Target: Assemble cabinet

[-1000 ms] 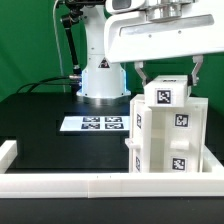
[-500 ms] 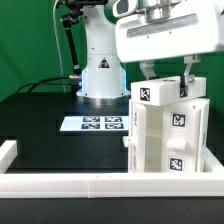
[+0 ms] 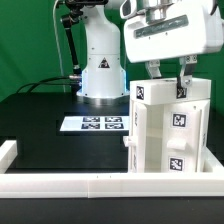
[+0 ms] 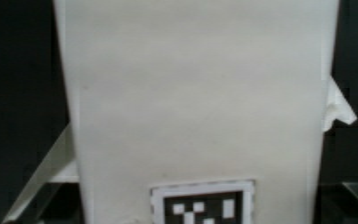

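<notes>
The white cabinet [image 3: 165, 135] stands upright at the exterior view's right, with black-and-white tags on its front and side. My gripper [image 3: 170, 80] reaches down from above, and its two fingers [image 3: 153, 74] straddle the cabinet's top piece [image 3: 162, 93], shut on it. In the wrist view a white panel [image 4: 190, 100] of that piece fills the frame between the jaws, with one tag [image 4: 202, 206] at its near end. The fingertips themselves show at either side of the panel, at the bottom of the view.
The marker board [image 3: 92, 124] lies flat on the black table at the centre. A long white border rail [image 3: 100, 184] runs along the front, with a raised end at the left [image 3: 8, 150]. The arm's white base [image 3: 102, 75] stands behind.
My gripper has turned over the cabinet. The top piece turned with it, so its front tag moved left and a second tag shows on the right.
</notes>
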### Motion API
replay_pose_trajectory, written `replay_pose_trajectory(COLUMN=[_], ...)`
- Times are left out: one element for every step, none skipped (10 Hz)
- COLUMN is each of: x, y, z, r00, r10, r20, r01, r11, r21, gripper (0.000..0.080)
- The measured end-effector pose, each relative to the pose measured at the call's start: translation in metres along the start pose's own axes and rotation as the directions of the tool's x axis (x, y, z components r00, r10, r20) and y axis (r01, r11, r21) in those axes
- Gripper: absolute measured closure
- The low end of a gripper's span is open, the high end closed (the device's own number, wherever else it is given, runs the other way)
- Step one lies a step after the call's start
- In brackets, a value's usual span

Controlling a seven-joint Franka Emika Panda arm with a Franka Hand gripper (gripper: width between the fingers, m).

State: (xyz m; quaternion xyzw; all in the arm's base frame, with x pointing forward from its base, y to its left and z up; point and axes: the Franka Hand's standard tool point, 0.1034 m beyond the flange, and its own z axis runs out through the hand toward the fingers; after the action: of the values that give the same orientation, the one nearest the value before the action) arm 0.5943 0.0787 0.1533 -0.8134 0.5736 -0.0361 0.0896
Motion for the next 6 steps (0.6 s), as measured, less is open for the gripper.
replay_pose_trajectory(x=[-0.0004,-0.0007,-0.0012,-0.0024,-0.0035,-0.0039], y=[-0.0001,-0.0001,0.0000,-0.0001,-0.0003,-0.0004], z=[0.0001,0.0002,0.0003,0.0003,0.0001,-0.0001], r00=[0.997,0.987,0.967,0.942,0.902,0.851], r10=[0.079,0.160,0.254,0.334,0.432,0.525], r20=[0.007,0.013,0.015,0.016,0.019,0.026], r01=[-0.079,-0.160,-0.254,-0.334,-0.432,-0.525], r11=[0.997,0.987,0.967,0.943,0.902,0.851], r21=[0.003,0.004,0.003,0.001,0.000,-0.003], gripper=[0.0241,0.0241,0.0241,0.0241,0.0241,0.0241])
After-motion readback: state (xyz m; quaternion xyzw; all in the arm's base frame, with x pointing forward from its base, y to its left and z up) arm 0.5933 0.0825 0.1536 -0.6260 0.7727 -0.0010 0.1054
